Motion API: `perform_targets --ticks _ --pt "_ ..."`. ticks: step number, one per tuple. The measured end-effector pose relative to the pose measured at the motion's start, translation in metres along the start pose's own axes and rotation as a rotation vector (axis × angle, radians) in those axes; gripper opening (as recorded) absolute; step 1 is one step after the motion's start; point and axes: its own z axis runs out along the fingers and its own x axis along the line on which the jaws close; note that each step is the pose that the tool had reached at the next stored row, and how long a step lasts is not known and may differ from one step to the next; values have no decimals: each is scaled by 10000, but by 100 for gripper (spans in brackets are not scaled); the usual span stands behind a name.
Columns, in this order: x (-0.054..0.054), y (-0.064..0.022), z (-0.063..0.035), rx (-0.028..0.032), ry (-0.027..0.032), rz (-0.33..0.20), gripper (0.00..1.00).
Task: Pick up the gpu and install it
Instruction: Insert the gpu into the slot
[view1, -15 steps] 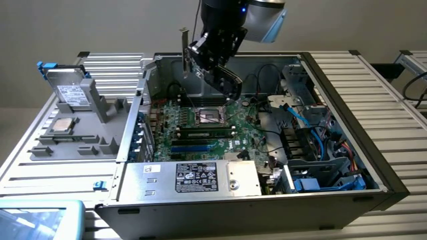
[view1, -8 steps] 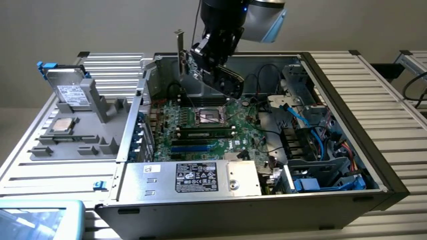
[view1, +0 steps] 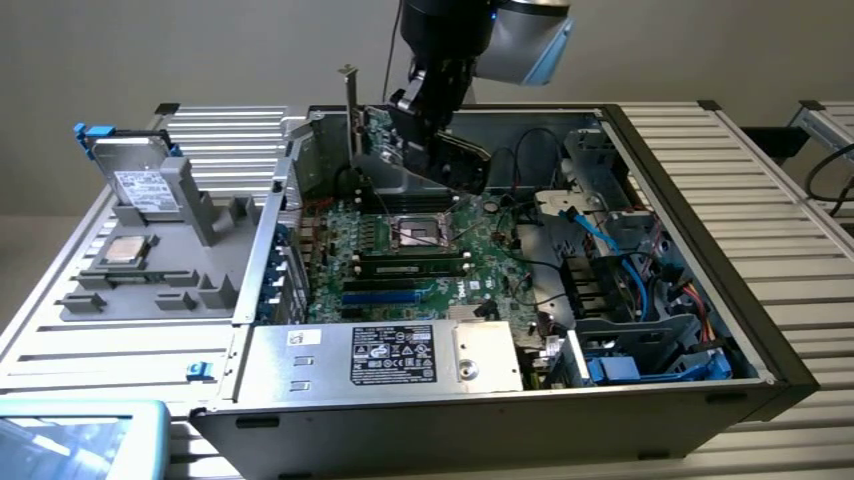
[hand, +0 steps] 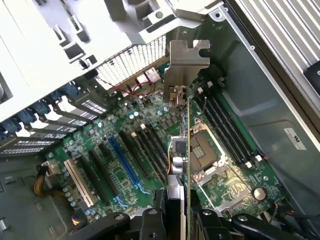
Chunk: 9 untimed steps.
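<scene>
Holding: my pincer (hand: 180, 227) is clamped on the gpu (view1: 400, 150), with a finger against each face; the card shows edge-on in the wrist view.
Gpu: it hangs in the air inside the open case (view1: 694, 190), above the motherboard (hand: 100, 145) and seated in no slot. In the exterior view its lower edge looks slanted, not level with the board.
Bracket: the silver bracket (hand: 186, 65) is the end farthest from my pincer and sits close to the rear grille (hand: 132, 62).
Slots: the long slots, the blue slot (hand: 122, 162) among them, run at a clear slant to the card's edge and lie off to one side. The card hangs nearer the processor socket (hand: 205, 150).
Doing it well: I judge the card needs levelling first. Its connector edge then has to sit over one slot along the whole length, with the bracket lined up on the rear opening. The descent should be straight and slow, because a skewed entry could jam or scrape the board.
Wires: loose black wires (view1: 527, 150) hang near the card, so I would watch for snags.
Farther off: the drive (view1: 140, 188) with blue clips stands well apart on the surface (view1: 747, 140), at the exterior view's left.
</scene>
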Motion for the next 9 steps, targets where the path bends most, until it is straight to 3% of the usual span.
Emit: perform_targets --ticks 9 --pt "0 0 2 -1 184 -1631 29"
